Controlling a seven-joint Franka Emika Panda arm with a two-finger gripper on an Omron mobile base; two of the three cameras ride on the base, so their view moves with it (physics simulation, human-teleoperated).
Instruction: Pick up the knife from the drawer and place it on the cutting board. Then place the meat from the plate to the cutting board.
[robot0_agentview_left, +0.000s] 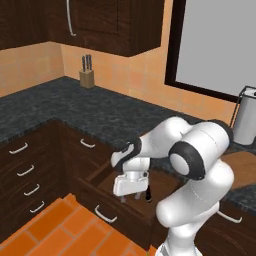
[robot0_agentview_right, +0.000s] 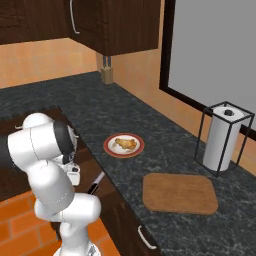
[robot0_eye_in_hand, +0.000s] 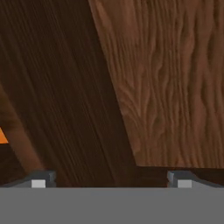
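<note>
The end effector hangs low in the open drawer with its fingers spread wide and nothing between them. It could shut on air or bump the drawer's wall, because the hand view shows bare wood and no knife between the tips. The knife lies in the drawer just beside the end effector. Farther off on the desk sit the plate with the meat and the cutting board.

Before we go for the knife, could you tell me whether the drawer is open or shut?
Open. The drawer is pulled out from the cabinet, its wooden inside showing, and the gripper hangs over it with jaws spread.
</note>
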